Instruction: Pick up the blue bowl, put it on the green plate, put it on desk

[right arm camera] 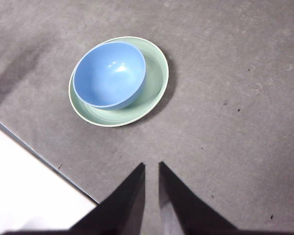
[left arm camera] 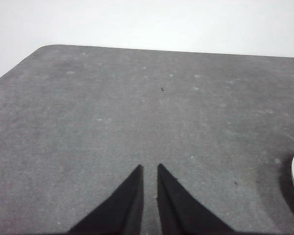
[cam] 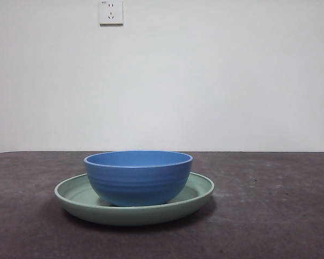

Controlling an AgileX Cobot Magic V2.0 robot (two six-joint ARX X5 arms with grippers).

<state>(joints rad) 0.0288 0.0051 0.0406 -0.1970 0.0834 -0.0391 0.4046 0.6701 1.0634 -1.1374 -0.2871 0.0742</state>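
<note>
Front view: speckled grey desk (cam: 281,216), white wall (cam: 216,81), socket (cam: 110,12).

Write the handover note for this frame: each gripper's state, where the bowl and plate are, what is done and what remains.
Left gripper: fingers nearly together, holding nothing, over bare desk, with only the plate's edge in its view.
Right gripper: fingers nearly together, holding nothing, hanging apart from the dishes.
The blue bowl sits upright in the green plate, off-centre toward one rim in the right wrist view; the plate rests on the desk.
Done: bowl is on the plate.
Left: lift the bowl off and set it on the desk, if that step has not already been run.
</note>
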